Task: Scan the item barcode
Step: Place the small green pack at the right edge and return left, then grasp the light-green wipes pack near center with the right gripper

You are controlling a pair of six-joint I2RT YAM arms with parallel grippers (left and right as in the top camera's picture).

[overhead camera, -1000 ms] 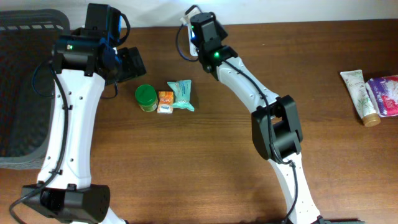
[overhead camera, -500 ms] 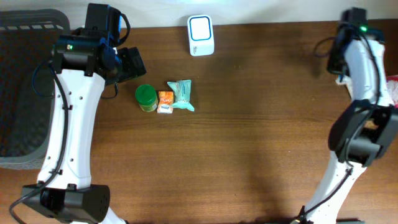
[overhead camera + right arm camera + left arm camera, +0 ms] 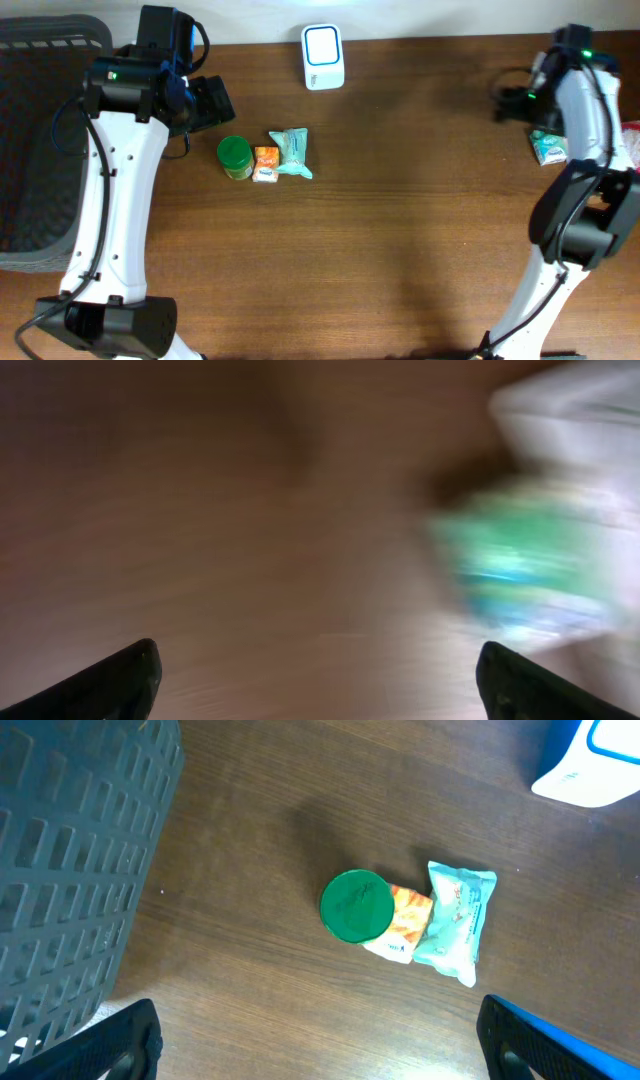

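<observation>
Right gripper [image 3: 320,680]: my jaws stand wide with nothing between them. This view is smeared.
Left gripper [image 3: 320,1045]: my jaws are wide as well, empty, hanging above the table [image 3: 400,220].
Risk, right side: the small teal pack [image 3: 549,147] lies near the table's right edge, close to my open right jaws. With so blurred a view I could clip it and push it off the edge.
Risk, left side: the green jar [image 3: 355,905], orange sachet [image 3: 405,915] and teal pouch [image 3: 455,915] touch in a row, so closing on one would likely drag a neighbour.
Risk, scan: I cannot tell where any barcode sits, and a wrong face shown to the scanner [image 3: 323,57] would read nothing.
Item relative to tool: the row lies ahead of my left jaws, mid-view, with the basket [image 3: 70,870] to one side.
Item relative to scanner: the row is near the scanner at the table's far edge, apart from it.
</observation>
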